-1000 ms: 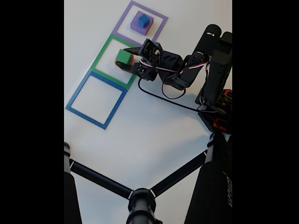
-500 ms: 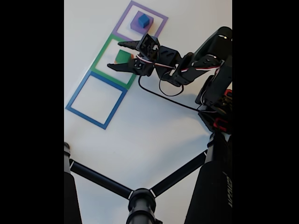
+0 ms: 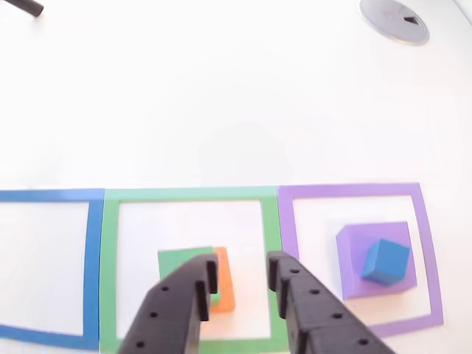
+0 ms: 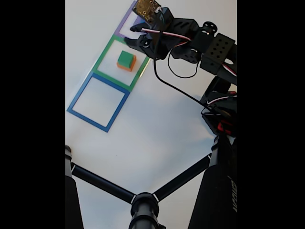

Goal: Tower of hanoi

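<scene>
In the other view the green block (image 3: 183,264) sits on the orange block (image 3: 226,286) inside the green tape square (image 3: 109,265). To the right, the small blue cube (image 3: 386,262) rests on the flat purple block (image 3: 354,242) inside the purple tape square (image 3: 430,251). My gripper (image 3: 241,267) hangs open above the green square's right half, and both black fingers (image 3: 177,310) are apart from the stack with nothing between them. In the fixed view the gripper (image 4: 135,34) is raised over the purple square and hides its blocks. The green block (image 4: 126,57) on the orange block (image 4: 128,67) stands free below it.
A blue tape square (image 4: 80,91) lies at the row's near end, on the left in the other view (image 3: 94,265). Black tripod legs (image 4: 143,200) cross the front of the table. The arm's base (image 4: 221,117) and a black cable (image 4: 167,83) are at the right. A grey disc (image 3: 394,18) lies far back.
The gripper opened around the green block, left it on the orange block, then rose and swung toward the purple square.
</scene>
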Motion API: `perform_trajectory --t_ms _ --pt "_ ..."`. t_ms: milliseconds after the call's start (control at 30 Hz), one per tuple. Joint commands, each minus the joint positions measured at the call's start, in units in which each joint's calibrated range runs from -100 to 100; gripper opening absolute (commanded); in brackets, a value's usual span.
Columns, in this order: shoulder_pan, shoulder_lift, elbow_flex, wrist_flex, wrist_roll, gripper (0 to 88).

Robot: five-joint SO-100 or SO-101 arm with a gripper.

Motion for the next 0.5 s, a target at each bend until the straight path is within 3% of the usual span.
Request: perform_trajectory --t_ms 0,200,467 --pt "3.4 -6.5 -10.0 18.5 0.0 0.0" --pt "11.6 -10.1 -19.4 34.2 0.0 0.0" --pt "25.8 -14.3 -30.0 46.9 0.0 0.0"
